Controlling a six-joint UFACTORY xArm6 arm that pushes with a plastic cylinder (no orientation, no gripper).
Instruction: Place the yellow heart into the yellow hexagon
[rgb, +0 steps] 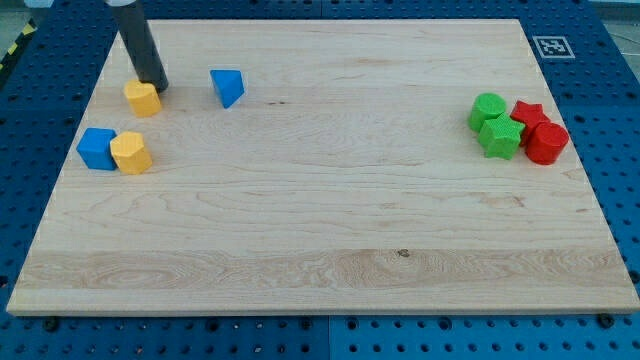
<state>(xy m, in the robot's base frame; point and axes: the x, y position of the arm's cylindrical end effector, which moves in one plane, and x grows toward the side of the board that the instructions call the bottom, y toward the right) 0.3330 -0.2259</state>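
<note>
Two yellow blocks lie at the view's left. The upper one (142, 98) looks like the yellow heart. The lower one (131, 152) looks like the yellow hexagon and touches a blue cube (97, 148) on its left. The two yellow blocks are about a block's width apart, the heart above the hexagon. My dark rod comes down from the view's top left. My tip (157, 86) rests against the heart's upper right edge.
A blue triangular block (228, 87) lies to the right of the heart. At the view's right is a cluster: a green round block (488, 108), a green block (500, 136), a red star (527, 113) and a red block (546, 142). The board's left edge (75, 150) is close to the blue cube.
</note>
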